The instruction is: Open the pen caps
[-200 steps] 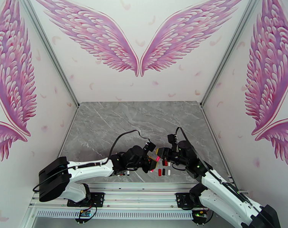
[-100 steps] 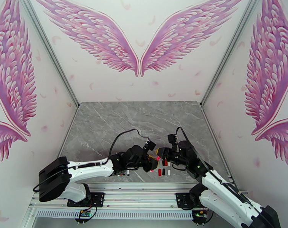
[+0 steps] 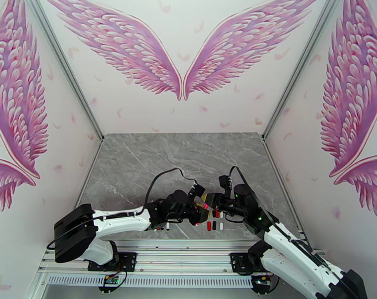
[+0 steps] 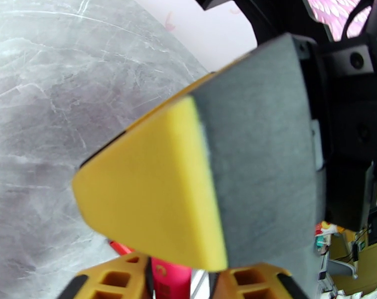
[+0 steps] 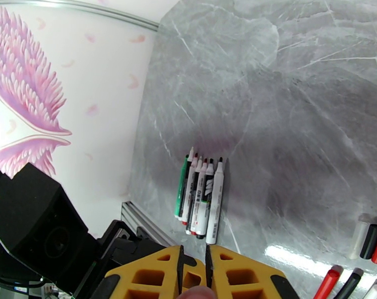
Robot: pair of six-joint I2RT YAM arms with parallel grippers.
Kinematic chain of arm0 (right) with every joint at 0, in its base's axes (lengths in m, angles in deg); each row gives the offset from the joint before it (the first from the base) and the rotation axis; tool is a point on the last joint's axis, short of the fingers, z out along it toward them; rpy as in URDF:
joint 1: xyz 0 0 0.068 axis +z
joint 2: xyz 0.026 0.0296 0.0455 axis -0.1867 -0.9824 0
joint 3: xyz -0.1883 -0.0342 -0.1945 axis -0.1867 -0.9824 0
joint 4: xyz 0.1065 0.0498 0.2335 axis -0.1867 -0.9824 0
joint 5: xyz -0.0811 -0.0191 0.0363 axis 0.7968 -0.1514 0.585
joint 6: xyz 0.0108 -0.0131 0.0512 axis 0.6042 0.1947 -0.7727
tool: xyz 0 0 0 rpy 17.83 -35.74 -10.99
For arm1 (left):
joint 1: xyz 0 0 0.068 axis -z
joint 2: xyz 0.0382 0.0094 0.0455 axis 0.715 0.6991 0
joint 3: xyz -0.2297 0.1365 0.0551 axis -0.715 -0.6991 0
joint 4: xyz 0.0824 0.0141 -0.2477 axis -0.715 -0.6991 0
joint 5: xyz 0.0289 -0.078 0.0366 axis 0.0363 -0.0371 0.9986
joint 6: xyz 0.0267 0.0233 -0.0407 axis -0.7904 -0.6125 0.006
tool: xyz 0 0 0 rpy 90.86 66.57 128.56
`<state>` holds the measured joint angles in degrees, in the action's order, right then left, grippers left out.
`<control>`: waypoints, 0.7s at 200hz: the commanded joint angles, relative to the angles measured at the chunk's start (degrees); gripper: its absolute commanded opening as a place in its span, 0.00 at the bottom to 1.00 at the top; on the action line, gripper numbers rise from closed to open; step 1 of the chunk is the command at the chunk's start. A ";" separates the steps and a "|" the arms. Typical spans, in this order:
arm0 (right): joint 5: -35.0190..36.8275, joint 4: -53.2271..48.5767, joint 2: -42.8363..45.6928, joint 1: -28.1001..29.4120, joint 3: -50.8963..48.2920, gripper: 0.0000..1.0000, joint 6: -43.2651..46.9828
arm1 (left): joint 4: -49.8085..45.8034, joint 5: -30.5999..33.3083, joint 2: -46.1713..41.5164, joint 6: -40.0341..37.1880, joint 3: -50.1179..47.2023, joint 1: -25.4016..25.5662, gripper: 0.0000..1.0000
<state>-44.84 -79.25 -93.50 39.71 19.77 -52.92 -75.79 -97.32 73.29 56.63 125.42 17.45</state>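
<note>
L hand (image 4: 186,280) and R hand (image 5: 193,267) sat tip to tip low over the near edge of the grey marble-look table (image 5: 288,95). A slim pink plastic pen (image 4: 168,280) stood btwn the L hand's yellow fingers w/ a gap on one side, so couldn't tell if clamped; R hand's fingers were a little apart. Six slim white-barrelled marker pens (image 5: 200,200) lay side by side at the near edge, left of the hands. The small red, black & whitish plastic pen caps (image 5: 372,240) lay in two short rows near the R hand, well apart from those pens.
</note>
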 commanded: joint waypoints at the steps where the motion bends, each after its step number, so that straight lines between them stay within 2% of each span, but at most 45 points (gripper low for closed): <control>1: -1.13 1.77 0.73 0.36 2.09 0.16 -0.84 | 1.43 -1.01 0.61 0.26 -0.25 -0.33 0.26; 39: 0.28 1.44 0.67 0.40 3.01 0.16 -0.83 | 0.82 -0.58 -0.41 -0.98 -1.31 -0.38 0.10; 140: 8.06 -6.08 -0.20 -0.10 11.24 0.13 1.99 | -3.81 1.09 -3.43 -4.20 -2.61 2.07 0.10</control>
<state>-42.91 -86.20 -93.59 40.37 26.40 -51.37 -73.48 -96.01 70.82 54.88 124.59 17.66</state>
